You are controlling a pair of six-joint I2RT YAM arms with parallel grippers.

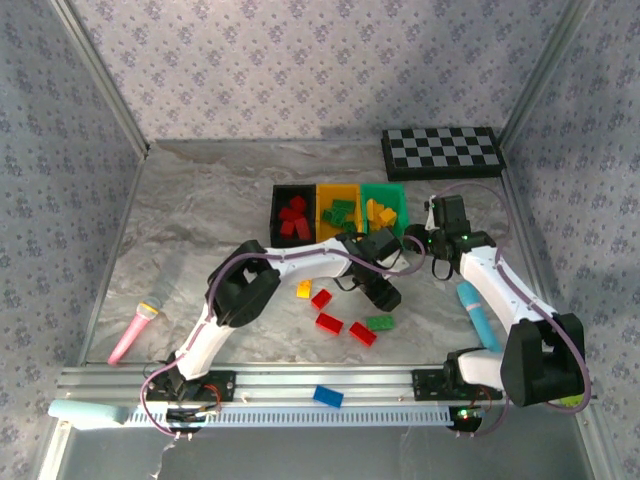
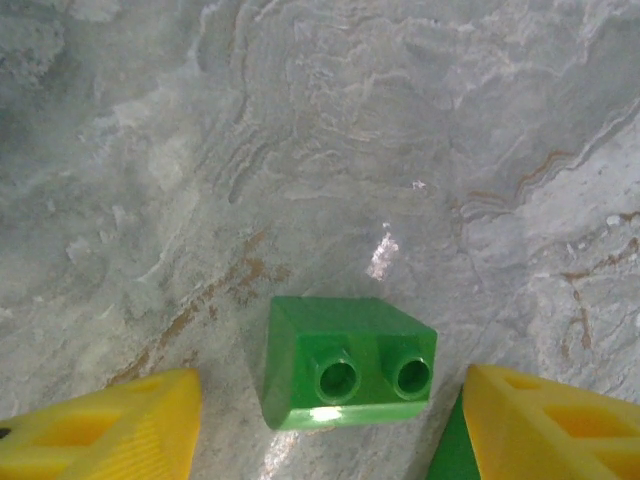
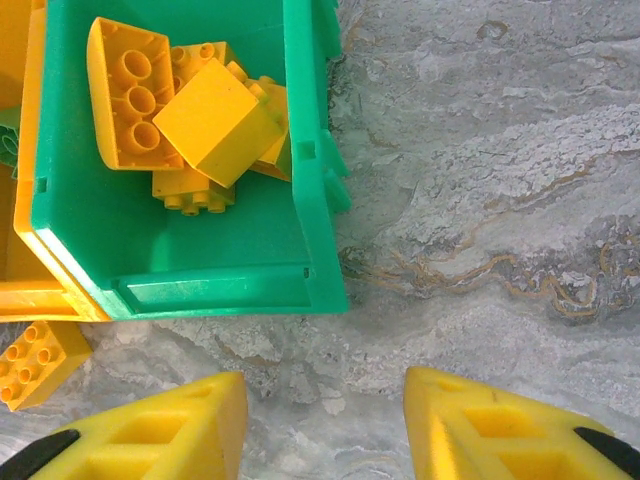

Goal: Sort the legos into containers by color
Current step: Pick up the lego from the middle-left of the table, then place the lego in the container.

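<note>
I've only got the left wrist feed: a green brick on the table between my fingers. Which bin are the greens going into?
Observer: The yellow-orange bin, the middle one, holds green bricks.
Operator: And yellows?
Observer: Yellow bricks lie in the green bin.
Operator: What else is loose?
Observer: Three red bricks and a yellow brick lie on the table, left of your green brick.

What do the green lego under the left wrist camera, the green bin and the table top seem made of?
Green lego: hard moulded plastic, glossy; light glints on its front edge.
Green bin: plastic too, smooth satin; moulded rim and ribs.
Table top: looks like grey veined marble, possibly a printed laminate; slight sheen.
</note>
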